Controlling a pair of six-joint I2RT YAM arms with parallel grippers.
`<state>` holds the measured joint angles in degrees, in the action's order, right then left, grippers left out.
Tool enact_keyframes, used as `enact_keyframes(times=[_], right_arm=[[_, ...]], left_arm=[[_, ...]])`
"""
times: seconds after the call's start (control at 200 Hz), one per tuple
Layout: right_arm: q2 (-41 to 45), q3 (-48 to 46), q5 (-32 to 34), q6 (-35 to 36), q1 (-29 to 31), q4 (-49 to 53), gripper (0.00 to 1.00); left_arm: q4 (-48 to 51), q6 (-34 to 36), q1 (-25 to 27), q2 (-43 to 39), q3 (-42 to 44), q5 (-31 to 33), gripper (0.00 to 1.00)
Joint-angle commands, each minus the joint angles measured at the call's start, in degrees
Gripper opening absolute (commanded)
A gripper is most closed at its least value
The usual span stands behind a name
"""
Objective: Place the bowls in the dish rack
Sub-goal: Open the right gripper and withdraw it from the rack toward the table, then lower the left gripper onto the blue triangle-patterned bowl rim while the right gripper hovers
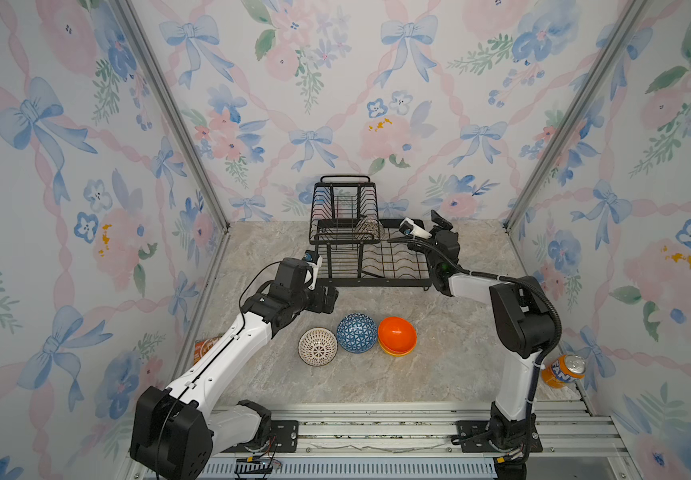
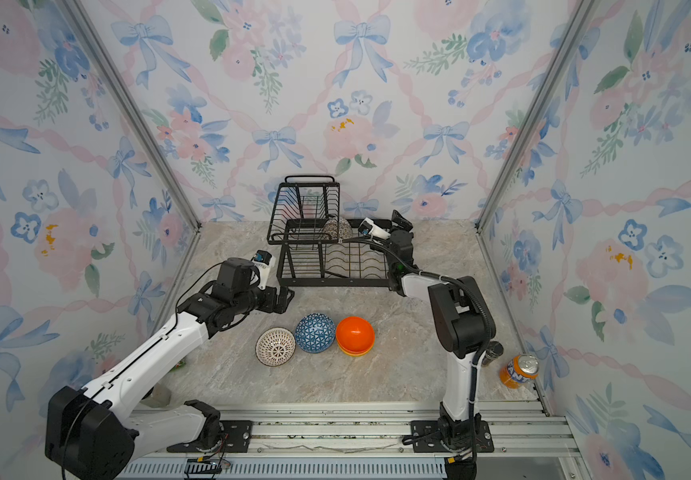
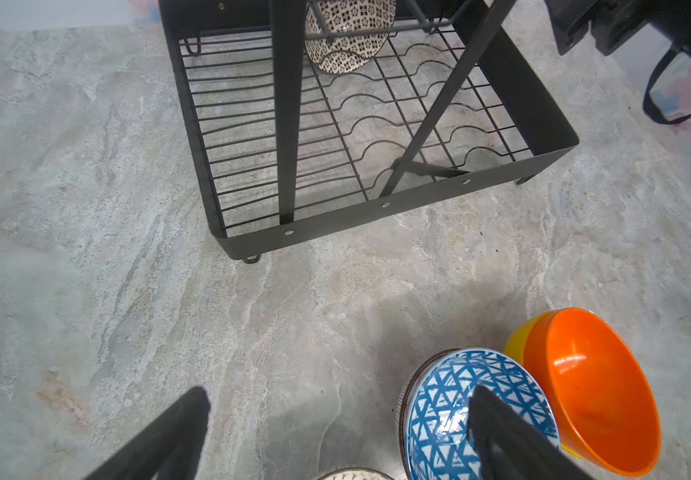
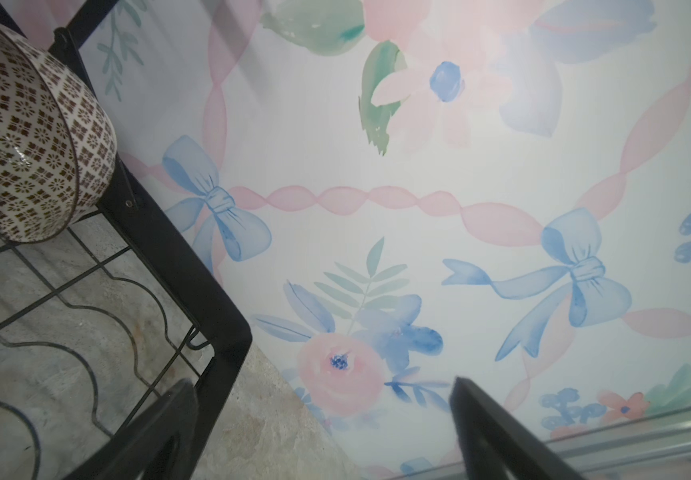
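The black wire dish rack [image 1: 377,282] [image 2: 335,282] [image 3: 418,199] [image 4: 194,274] stands at the back of the table. A brown mosaic bowl [image 1: 370,227] [image 2: 336,228] [image 3: 350,37] [image 4: 23,137] leans on edge in it. In front sit a white lattice bowl [image 1: 317,347] [image 2: 275,347], a blue triangle bowl [image 1: 357,333] [image 2: 315,333] [image 3: 451,411] and an orange bowl [image 1: 397,333] [image 2: 355,333] [image 3: 593,390] nested in a yellow bowl [image 1: 397,352] [image 3: 516,340]. My left gripper [image 1: 329,300] [image 2: 287,297] [image 3: 337,399] hangs open, empty, just behind the blue bowl. My right gripper [image 1: 439,222] [image 2: 402,220] [image 4: 323,386] is open, empty, at the rack's far right corner.
An orange soda can [image 1: 563,371] [image 2: 519,371] stands by the right wall, near the right arm's base. An orange packet [image 1: 206,348] lies by the left wall behind the left arm. A metal rail [image 1: 377,432] runs along the table's front edge.
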<state>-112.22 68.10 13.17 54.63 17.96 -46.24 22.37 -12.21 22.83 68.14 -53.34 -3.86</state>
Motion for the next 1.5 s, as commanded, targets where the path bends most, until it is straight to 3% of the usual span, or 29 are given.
enact_keyframes(times=[0.0, 0.125, 0.29, 0.365, 0.555, 0.655, 0.89, 1.13, 1.495], right_arm=[[5.96, -2.40, 2.99, -9.74, 0.23, 7.12, 0.97], [12.41, -3.68, 6.44, -17.66, 0.79, 16.63, 0.97], [17.85, 4.52, 9.94, -33.09, 1.09, 49.12, 0.97], [21.33, 3.05, 9.09, -35.77, 2.35, 52.88, 0.97], [26.89, 3.20, -4.53, -50.47, 2.46, 68.61, 0.97], [28.25, 2.84, -6.96, -54.53, 3.46, 73.94, 0.97], [33.56, -2.02, -13.28, -61.05, 6.20, 76.37, 0.97], [34.57, -2.12, -10.90, -63.84, 9.38, 79.96, 0.97], [31.22, 0.08, -10.40, -62.47, 10.26, 80.31, 0.97]], left_arm=[[-0.65, -0.67, -0.33, -1.59, 1.26, 1.19, 0.98], [-0.75, -1.18, -0.28, -2.21, 1.79, 1.61, 0.98], [-2.62, -2.68, 0.19, -3.74, 3.53, 2.37, 0.98], [-2.86, -2.82, 0.71, -3.89, 3.99, 2.58, 0.98], [-2.77, -2.48, 2.71, -3.03, 5.46, 2.89, 0.98], [-2.77, -2.13, 4.35, -3.26, 6.18, 2.96, 0.98], [-2.71, -2.01, 9.06, -2.52, 7.43, 2.26, 0.98], [-2.68, -4.25, 11.00, -0.03, 8.94, 1.57, 0.96], [-3.26, -5.21, 11.71, 5.39, 8.70, 1.06, 0.68]])
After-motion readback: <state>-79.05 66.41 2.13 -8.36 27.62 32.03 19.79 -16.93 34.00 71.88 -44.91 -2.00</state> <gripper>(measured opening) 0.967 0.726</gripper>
